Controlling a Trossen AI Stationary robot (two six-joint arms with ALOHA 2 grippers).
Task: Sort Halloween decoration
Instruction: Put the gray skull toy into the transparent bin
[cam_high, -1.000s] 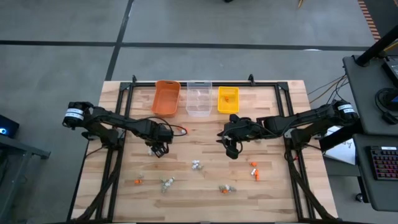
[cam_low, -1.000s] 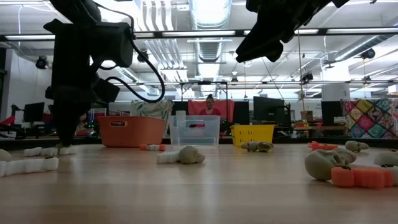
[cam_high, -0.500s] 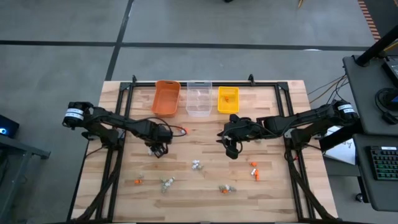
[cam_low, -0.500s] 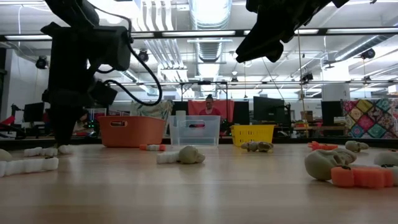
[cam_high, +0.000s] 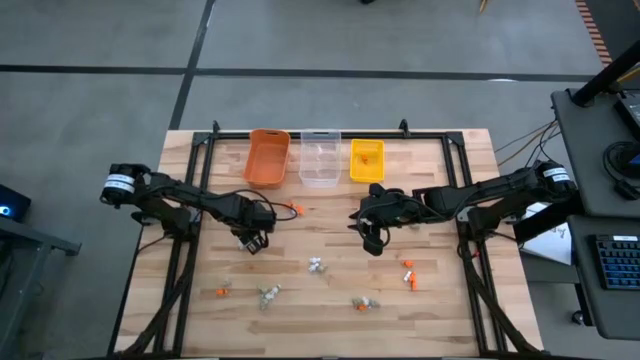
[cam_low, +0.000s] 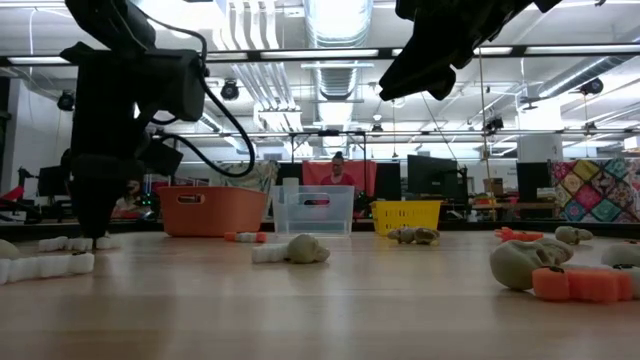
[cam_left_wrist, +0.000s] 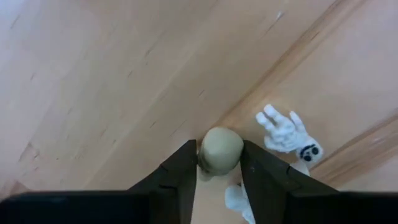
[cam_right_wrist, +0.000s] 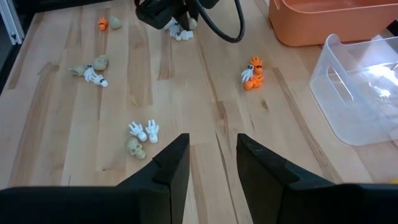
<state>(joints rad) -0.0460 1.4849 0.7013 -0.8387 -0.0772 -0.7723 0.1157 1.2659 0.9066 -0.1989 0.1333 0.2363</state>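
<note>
Wooden worktop (cam_high: 440, 300): left tool (cam_left_wrist: 219, 163) straddles a grey-tan skull (cam_left_wrist: 221, 150), fingers touching it; right tool (cam_right_wrist: 211, 155) hovers apart, empty.

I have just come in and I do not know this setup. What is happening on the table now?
Two dark robot arms are sorting tiny Halloween trinkets on a wooden table. The left gripper is down at the table with its fingers on either side of a small grey-tan skull, beside a white skeleton hand. The right gripper hangs open above the table centre, holding nothing. More trinkets lie scattered; an orange bin, a clear bin and a yellow bin stand at the far edge.
</note>
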